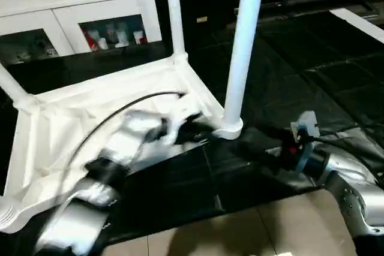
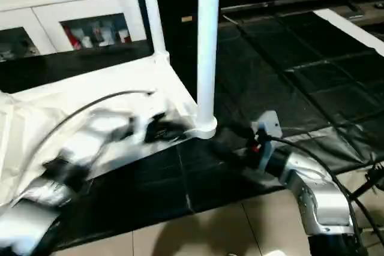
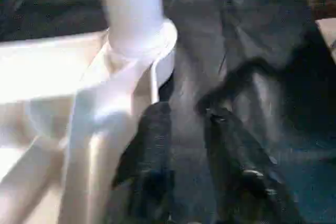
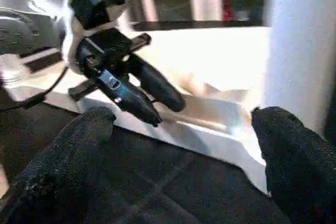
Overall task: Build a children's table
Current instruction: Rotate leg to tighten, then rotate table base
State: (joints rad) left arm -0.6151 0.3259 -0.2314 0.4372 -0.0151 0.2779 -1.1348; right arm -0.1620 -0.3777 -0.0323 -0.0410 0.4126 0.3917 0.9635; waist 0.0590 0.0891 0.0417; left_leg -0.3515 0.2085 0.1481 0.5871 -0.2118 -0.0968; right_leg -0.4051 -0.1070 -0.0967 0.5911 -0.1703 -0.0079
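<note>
The white table top (image 1: 66, 121) lies upside down on a black mat, ribbed underside up. White tube legs stand in its corner sockets: one at the near right corner (image 1: 243, 46), one at the back (image 1: 174, 10), and one at the left (image 1: 9, 88). My left gripper (image 3: 186, 111) hovers over the top's near edge, right beside the near-right socket (image 1: 227, 129). Its fingers (image 3: 152, 150) stand a little apart with only mat showing between them. My right gripper (image 4: 181, 114) hovers low over the mat, just right of that socket, wide open and holding nothing. Its fingertips (image 4: 294, 156) point at the leg's base.
A white cabinet (image 1: 90, 4) with glass doors stands behind the table top. The black mat (image 1: 300, 70) stretches to the right, with tiled floor (image 1: 240, 232) in front. A black cable (image 1: 120, 109) arcs over my left forearm. A white strip (image 1: 360, 22) lies at the far right.
</note>
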